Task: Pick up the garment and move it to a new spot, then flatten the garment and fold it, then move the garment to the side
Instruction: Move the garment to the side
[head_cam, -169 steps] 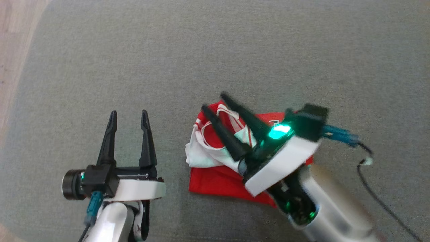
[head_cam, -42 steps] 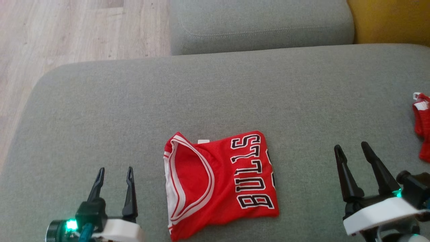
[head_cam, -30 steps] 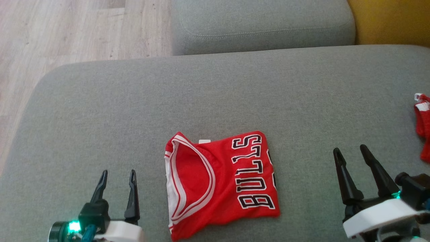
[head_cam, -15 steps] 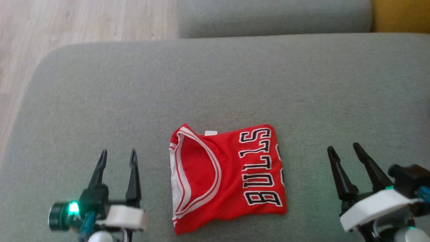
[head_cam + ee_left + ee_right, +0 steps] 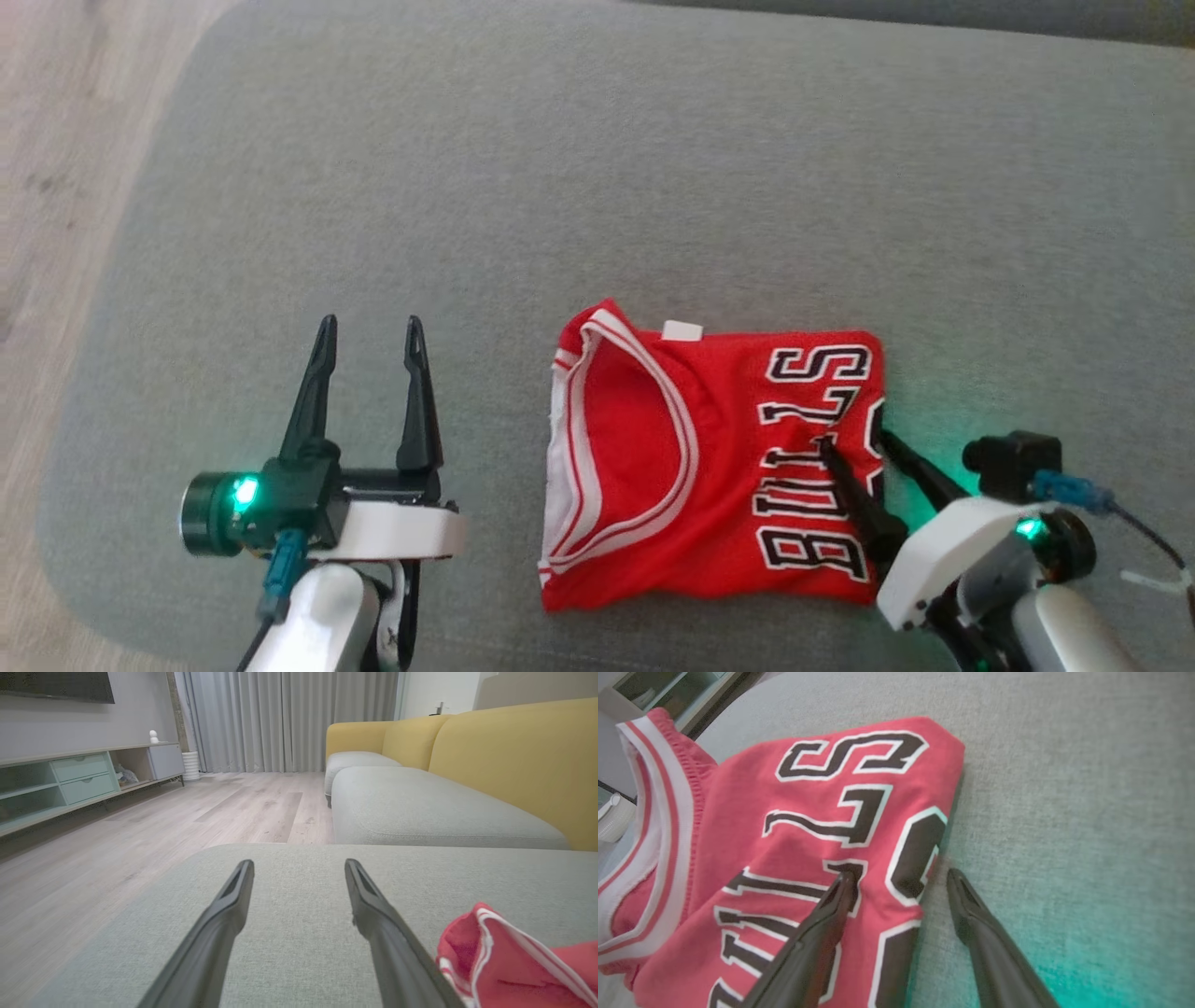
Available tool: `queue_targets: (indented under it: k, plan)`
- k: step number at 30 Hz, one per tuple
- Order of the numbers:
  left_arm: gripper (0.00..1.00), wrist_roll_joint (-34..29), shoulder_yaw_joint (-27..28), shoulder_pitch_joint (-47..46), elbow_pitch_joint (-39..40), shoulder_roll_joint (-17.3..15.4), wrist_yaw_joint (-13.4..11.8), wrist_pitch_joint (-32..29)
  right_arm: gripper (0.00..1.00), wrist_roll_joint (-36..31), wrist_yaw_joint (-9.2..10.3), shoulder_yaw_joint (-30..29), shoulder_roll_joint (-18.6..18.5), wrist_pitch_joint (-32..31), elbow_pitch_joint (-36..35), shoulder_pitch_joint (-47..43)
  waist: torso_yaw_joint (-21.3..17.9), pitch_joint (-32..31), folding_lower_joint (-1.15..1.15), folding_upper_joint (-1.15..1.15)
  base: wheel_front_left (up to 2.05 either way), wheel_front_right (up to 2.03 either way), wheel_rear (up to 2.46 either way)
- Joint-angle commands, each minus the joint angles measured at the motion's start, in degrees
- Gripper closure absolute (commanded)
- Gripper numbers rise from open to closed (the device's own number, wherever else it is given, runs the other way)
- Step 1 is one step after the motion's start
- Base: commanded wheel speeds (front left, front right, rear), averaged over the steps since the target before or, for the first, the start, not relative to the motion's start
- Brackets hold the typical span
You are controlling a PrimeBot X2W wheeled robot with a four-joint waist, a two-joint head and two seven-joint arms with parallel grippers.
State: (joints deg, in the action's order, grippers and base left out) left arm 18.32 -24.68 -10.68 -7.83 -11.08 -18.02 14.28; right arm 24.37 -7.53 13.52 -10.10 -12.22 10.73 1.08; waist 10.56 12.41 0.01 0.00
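The garment (image 5: pixel 691 467) is a red jersey with white trim and black "BULLS" lettering, folded into a rough square on the grey sofa seat (image 5: pixel 597 187). My right gripper (image 5: pixel 854 439) stands open at the jersey's right edge: one finger lies over the lettering, the other over the cushion beside the fold (image 5: pixel 896 872). The jersey (image 5: pixel 784 835) spreads under that finger. My left gripper (image 5: pixel 369 325) is open over bare cushion to the left of the jersey, apart from it. In the left wrist view the gripper (image 5: pixel 299 863) has the jersey's collar (image 5: pixel 495 956) at its lower right.
The seat's rounded left edge drops to a wooden floor (image 5: pixel 56 140). A second grey cushion (image 5: pixel 420 812) and a yellow sofa back (image 5: pixel 514 756) lie beyond. A low cabinet (image 5: pixel 70 779) stands along the left wall.
The head camera has tilted down and shifted. My right gripper has moved left onto the jersey's right edge, one finger now over the lettering. The left gripper stays open beside the jersey.
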Motion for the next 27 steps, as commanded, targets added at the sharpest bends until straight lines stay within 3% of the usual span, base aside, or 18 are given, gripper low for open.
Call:
queue_targets:
  k: [1, 5, 6, 7, 8, 16, 19, 21, 27]
  plan:
    - [0.00, -0.78, 1.97, -2.25, 1.53, -0.41, 0.16, 0.59, 0.00, 0.37, 0.04, 0.79, -1.14, -0.31, -0.55, 1.87, 1.76, 1.67, -0.01, 0.00, 0.00, 0.00, 0.00]
    - [0.00, -1.66, 2.99, -2.13, 1.99, 0.49, 0.64, 0.69, 0.00, 2.10, 0.04, 2.30, -1.08, -3.11, 2.44, 3.02, 2.07, 2.20, -0.01, 0.00, 0.00, 0.00, 0.00]
    - [0.00, -1.90, 3.30, -2.01, 2.14, 0.66, 0.80, 0.69, 0.29, 2.58, 0.04, 2.84, -1.25, -4.20, 2.85, 3.18, 2.00, 2.26, -0.01, 0.00, 0.00, 0.00, 0.00]
    - [0.00, -2.15, 3.59, -1.87, 2.25, 0.82, 0.96, 0.70, 0.88, 2.83, 0.04, 3.34, -1.53, -4.80, 2.88, 3.37, 1.88, 2.28, -0.01, 0.00, 0.00, 0.00, 0.00]
    - [0.00, -2.40, 3.87, -1.74, 2.32, 0.98, 1.10, 0.70, 1.00, 3.09, 0.04, 3.68, -1.68, -5.02, 2.58, 3.51, 1.66, 2.25, -0.01, 0.00, 0.00, 0.00, 0.00]
    - [0.00, -4.05, 5.92, -0.92, 2.64, 1.01, 2.36, 0.71, 1.00, -0.38, 0.04, 3.93, -6.55, -1.61, -5.02, 4.26, -4.18, 1.64, -0.01, 0.00, 0.00, 0.00, 0.00]
    - [0.00, -4.24, 6.83, -0.63, 2.63, 0.55, 2.71, 0.71, 1.00, -1.32, 0.04, 2.34, -8.60, -1.05, -8.08, 4.23, -8.76, 1.43, -0.01, 0.00, 0.00, 0.00, 0.00]
    - [0.00, -4.13, 7.58, -0.65, 2.58, 0.19, 3.10, 0.72, 1.00, -1.45, 0.04, 0.70, -10.23, -1.05, -10.19, 4.47, -13.89, 1.60, -0.01, 0.00, 0.00, 0.00, 0.00]
    - [0.00, -4.51, 7.63, -2.07, 2.68, -0.03, 3.71, 0.72, 1.00, -0.38, 0.04, -1.14, -13.01, -0.83, -9.86, 7.58, -23.41, 2.98, -0.01, 0.00, 0.00, 0.00, 0.00]
